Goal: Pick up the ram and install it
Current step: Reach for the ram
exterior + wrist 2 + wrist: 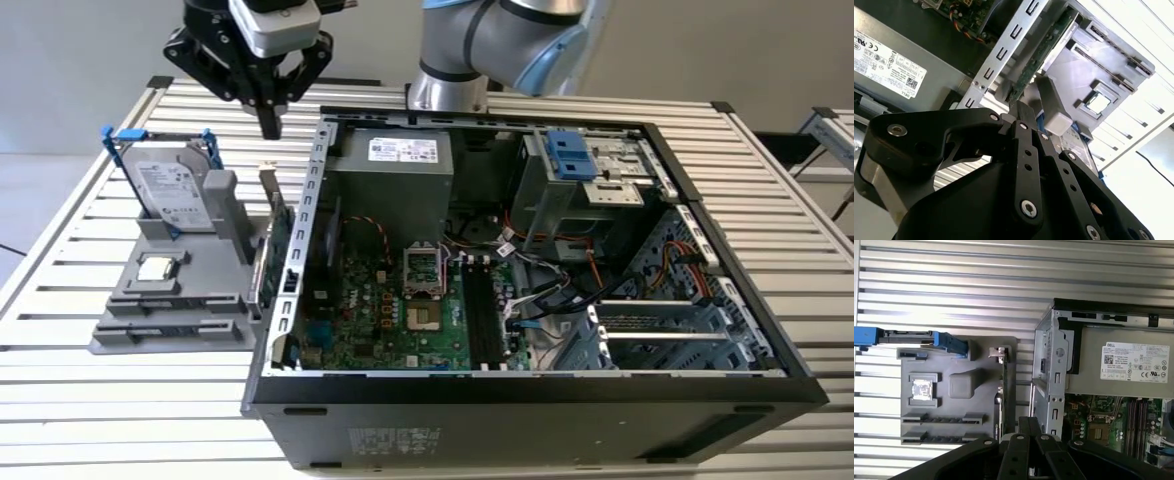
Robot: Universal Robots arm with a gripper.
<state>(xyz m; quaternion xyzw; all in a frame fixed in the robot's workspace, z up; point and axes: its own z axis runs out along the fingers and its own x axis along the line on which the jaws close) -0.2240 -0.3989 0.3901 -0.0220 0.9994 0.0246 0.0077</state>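
My gripper [271,126] hangs shut with nothing between its fingers, above the slatted table. It is above the edge of the grey holder [200,330] and beside the open computer case [318,180]. Its black fingers [1023,114] press together, as both wrist views show [1027,424]. The ram [171,304] is a thin dark stick standing on edge in a slot at the holder's front [944,419], well apart from the gripper. A second, similar dark strip [944,436] sits in the slot beside it. The black memory slots [478,310] lie on the motherboard inside the case.
On the holder stand a hard drive [171,185] in a blue-tabbed frame, a processor chip [158,267], and a green expansion card [276,265] with a metal bracket, on edge against the case wall. A power supply [394,165] and cables [547,290] crowd the case.
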